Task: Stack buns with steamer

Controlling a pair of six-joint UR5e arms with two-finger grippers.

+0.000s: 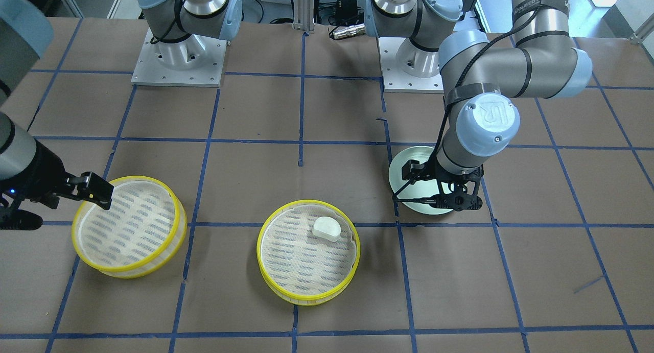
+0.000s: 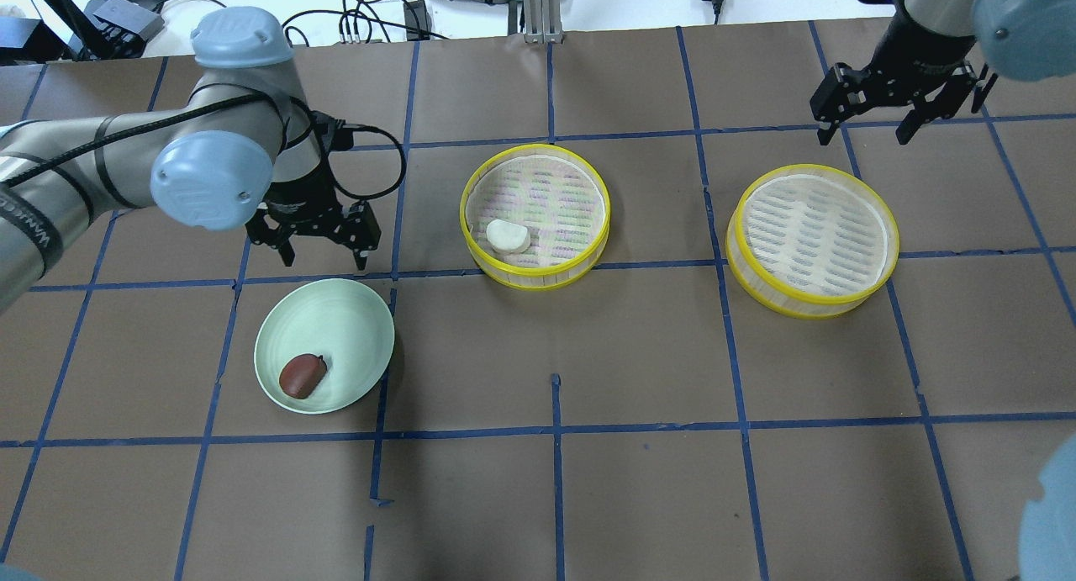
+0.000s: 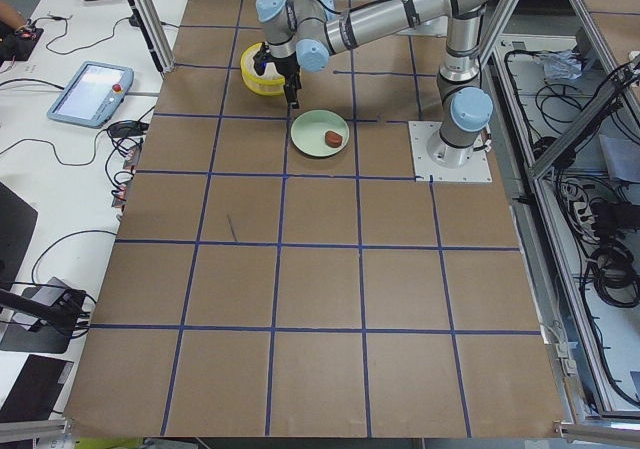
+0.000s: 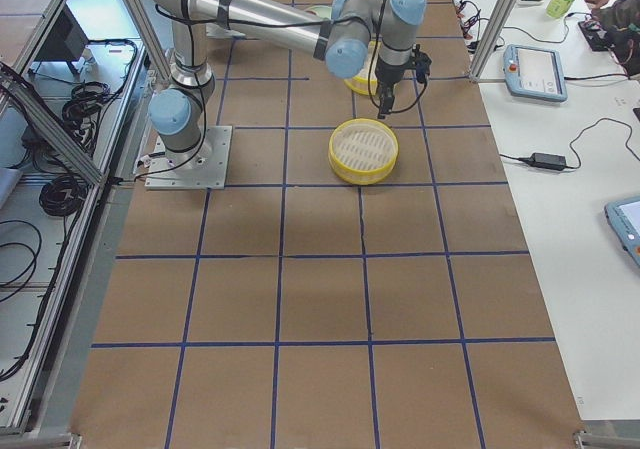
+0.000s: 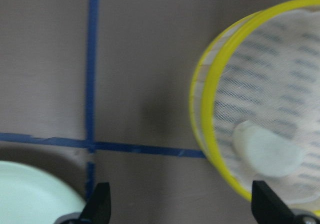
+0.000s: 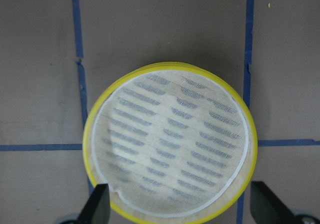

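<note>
Left arm [image 2: 92,156]: enters the overhead view from the 9 o'clock edge, with the forearm near level and reaching toward 3 o'clock.
Left wrist [image 2: 210,179]: folded down at the forearm's end, tool axis pointing straight down.
Left gripper [image 2: 324,257]: at about 9 o'clock from the overhead view's centre; jaws spread wide, nothing between them.
Right arm [image 2: 1000,18]: comes in at the 1 o'clock corner of the overhead view, largely cut off by the frame.
Right wrist [image 2: 920,34]: steep, tool facing down.
Right gripper [image 2: 864,131]: at about 2 o'clock from centre; jaws spread wide, holding nothing.
</note>
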